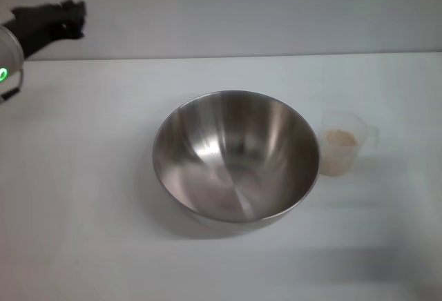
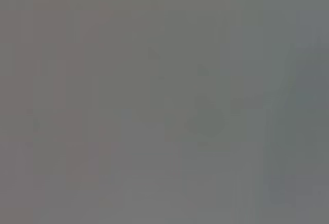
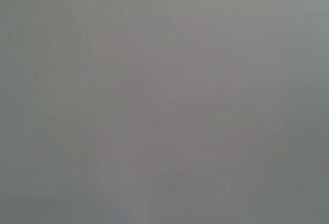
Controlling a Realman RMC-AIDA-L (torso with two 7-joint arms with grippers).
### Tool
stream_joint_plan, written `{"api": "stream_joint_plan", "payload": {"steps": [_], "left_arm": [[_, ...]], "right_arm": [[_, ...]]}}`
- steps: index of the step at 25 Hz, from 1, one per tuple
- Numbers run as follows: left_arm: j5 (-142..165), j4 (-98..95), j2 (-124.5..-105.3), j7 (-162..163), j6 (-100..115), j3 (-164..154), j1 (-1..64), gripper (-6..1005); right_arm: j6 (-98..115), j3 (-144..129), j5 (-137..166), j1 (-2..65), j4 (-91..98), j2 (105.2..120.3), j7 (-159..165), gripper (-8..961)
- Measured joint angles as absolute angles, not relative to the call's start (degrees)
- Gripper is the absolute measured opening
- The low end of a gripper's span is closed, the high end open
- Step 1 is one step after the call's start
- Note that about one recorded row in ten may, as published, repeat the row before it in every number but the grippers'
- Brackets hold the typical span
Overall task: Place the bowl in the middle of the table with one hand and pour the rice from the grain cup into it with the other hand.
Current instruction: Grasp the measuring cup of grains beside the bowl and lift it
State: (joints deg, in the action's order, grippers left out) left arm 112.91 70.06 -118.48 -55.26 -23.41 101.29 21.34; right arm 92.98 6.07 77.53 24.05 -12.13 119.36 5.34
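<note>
Large stainless-steel bowl upright near the middle of the white surface, shiny brushed inside open to view, nothing visible within. Just beside it, on the robot's right, small clear grain cup, also upright, apart from the bowl's rim by a narrow gap, little handle turned away from the bowl. Inside the cup, a low heap of pale beige rice. Left gripper raised at the far left corner of the head view, dark and well apart from both bowl and cup, touching neither; jaws: cannot tell whether apart or together. Green light glowing on the left arm's wrist. Right gripper nowhere in view. Both wrist views: plain grey blur only, nothing recognisable.
</note>
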Motion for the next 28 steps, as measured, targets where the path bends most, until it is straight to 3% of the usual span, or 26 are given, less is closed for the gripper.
{"api": "stream_joint_plan", "payload": {"steps": [12, 16, 28], "left_arm": [[125.94, 63.68, -118.47, -64.79, 31.78, 79.67, 18.22, 145], [130.42, 57.47, -118.35, -51.03, 48.3, 73.06, 17.88, 143], [156.44, 38.66, -117.95, 8.16, 65.41, 73.62, 14.69, 182]], "right_arm": [[90.15, 6.29, 77.52, 24.88, -11.42, 119.35, 5.18, 674], [90.01, 6.24, 77.52, 24.61, -11.42, 119.35, 5.44, 674], [93.52, 5.98, 79.09, 19.69, -12.73, 119.58, 5.63, 675]]}}
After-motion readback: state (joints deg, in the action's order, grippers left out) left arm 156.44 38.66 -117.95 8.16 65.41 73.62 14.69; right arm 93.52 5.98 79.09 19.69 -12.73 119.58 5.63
